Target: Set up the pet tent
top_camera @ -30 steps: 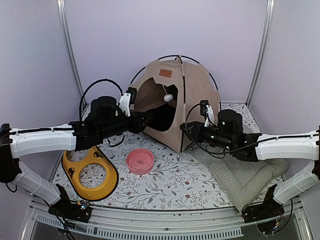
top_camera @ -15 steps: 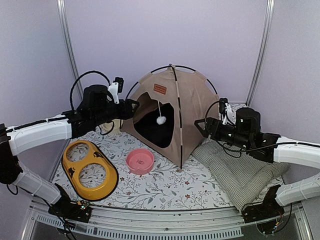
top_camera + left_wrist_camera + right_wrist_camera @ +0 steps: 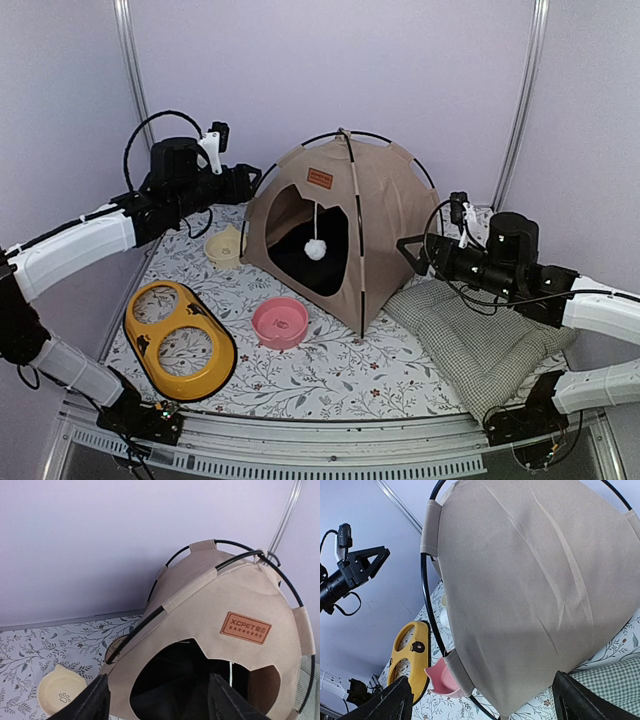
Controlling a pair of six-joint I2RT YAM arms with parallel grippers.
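We see the pet tent standing upright at the middle of the far edge of the tabletop. The left gripper and right gripper have their fingers apart and hold nothing, one on each side of it.

One beige fabric dome tent, one pink round bowl, one yellow two-hole plastic bowl stand, one cream paw-print dish, one green-checked quilted cushion

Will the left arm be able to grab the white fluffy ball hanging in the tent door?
Probably yes. The pompom hangs in the pet tent's open doorway, which faces the left gripper, and nothing sits between them. Its jaws are open.
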